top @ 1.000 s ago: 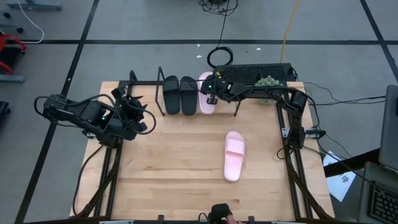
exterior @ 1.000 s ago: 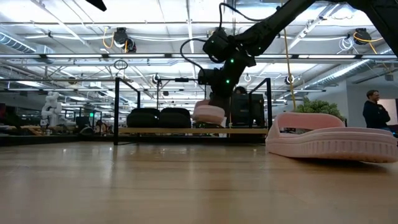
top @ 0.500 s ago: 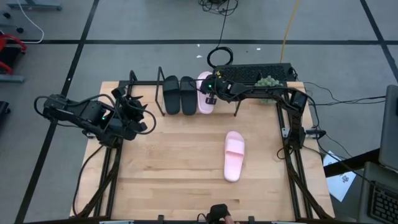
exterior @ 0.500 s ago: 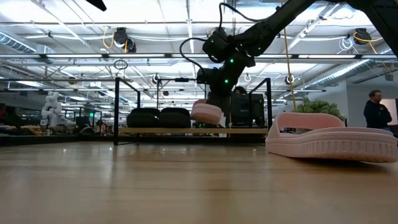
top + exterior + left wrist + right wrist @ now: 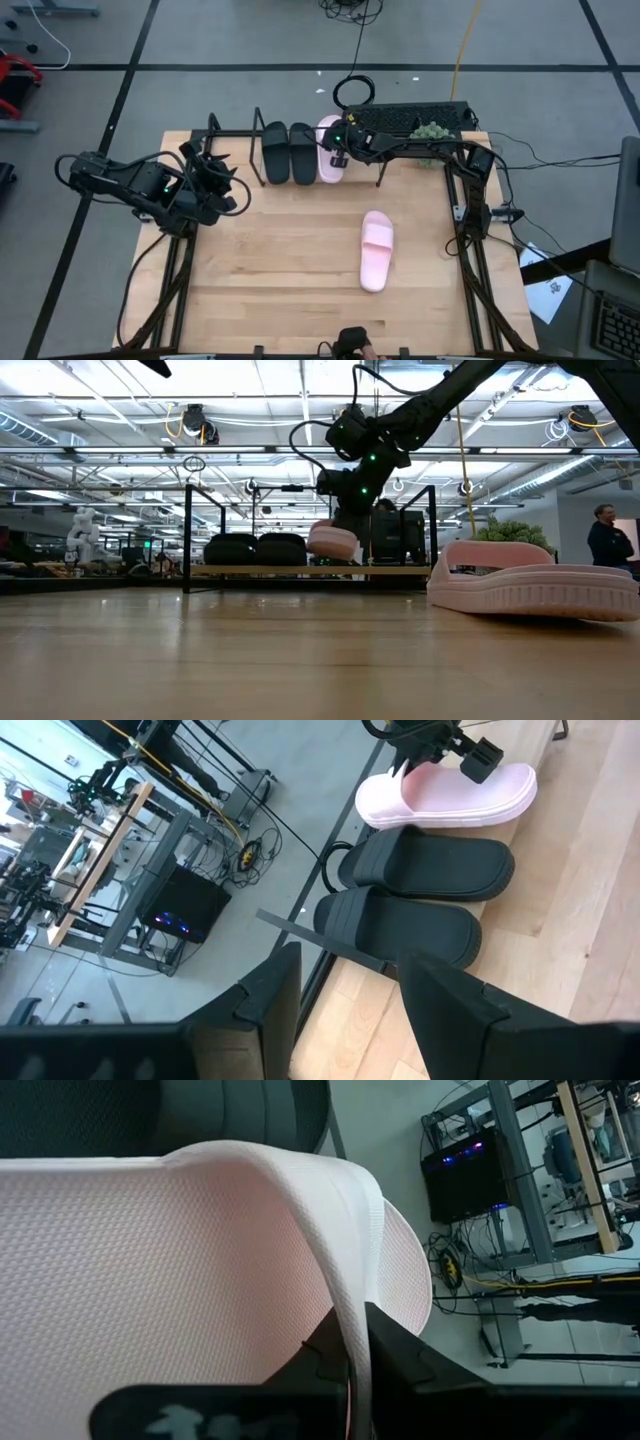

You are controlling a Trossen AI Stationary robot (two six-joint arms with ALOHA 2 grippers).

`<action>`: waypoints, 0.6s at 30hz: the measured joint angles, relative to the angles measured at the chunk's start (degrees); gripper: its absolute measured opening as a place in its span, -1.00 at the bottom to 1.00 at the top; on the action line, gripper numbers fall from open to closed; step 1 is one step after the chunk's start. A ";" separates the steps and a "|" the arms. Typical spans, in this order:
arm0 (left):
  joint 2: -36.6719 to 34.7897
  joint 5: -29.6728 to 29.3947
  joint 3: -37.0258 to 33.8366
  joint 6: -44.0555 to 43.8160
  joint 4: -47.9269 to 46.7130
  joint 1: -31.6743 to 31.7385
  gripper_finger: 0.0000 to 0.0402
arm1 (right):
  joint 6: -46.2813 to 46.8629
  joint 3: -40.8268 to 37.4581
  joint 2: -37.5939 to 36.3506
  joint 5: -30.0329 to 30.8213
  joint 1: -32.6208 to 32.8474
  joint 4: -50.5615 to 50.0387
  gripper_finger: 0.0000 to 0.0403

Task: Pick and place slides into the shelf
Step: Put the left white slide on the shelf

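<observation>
Standing at the table's (image 5: pixel 300 300) far edge, the shelf (image 5: pixel 240 135) carries two black slides (image 5: pixel 289 152). The right gripper (image 5: pixel 340 150) pinches a pink slide's (image 5: pixel 330 150) strap beside them; the other pink slide (image 5: pixel 376 250) lies mid-table. The left gripper (image 5: pixel 215 180) waits, fingers spread.

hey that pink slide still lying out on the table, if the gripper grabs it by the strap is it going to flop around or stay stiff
Probably fairly stiff: the loose pink slide has a thick sole and its strap arches up by itself in the low view. It likely dangles a bit; the right gripper pinches the other pink slide by its strap and it hangs tilted above the shelf. It looks foam-like, so probably light.
</observation>
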 joint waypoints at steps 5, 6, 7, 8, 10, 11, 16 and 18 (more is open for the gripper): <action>-0.01 0.00 0.00 0.00 0.00 0.01 -0.15 | 0.02 0.00 0.00 0.07 -0.42 -1.69 -0.98; 0.00 0.00 0.00 0.00 0.00 0.00 -0.15 | 0.23 0.00 0.00 0.09 -0.61 -2.18 -0.98; 0.00 0.00 0.00 0.02 -0.01 0.00 -0.15 | 0.51 0.00 0.00 0.12 -0.67 -2.47 -0.98; 0.00 0.00 0.00 0.02 -0.01 0.00 -0.15 | 0.73 0.00 0.00 0.20 -0.71 -2.43 -0.98; 0.00 0.00 0.00 0.04 -0.01 0.00 -0.15 | 0.85 0.00 0.00 0.21 -0.76 -1.89 -0.98; 0.00 0.00 0.00 0.11 0.00 0.02 -0.15 | 0.87 0.00 0.00 0.19 -0.71 -1.59 -0.98; 0.00 0.00 0.00 1.09 0.00 0.00 -0.15 | 0.97 0.00 0.40 0.07 -0.59 -1.23 -0.98; -0.02 0.00 0.00 1.09 0.01 0.00 -0.15 | 1.54 0.00 0.55 0.08 -0.61 -1.32 -0.98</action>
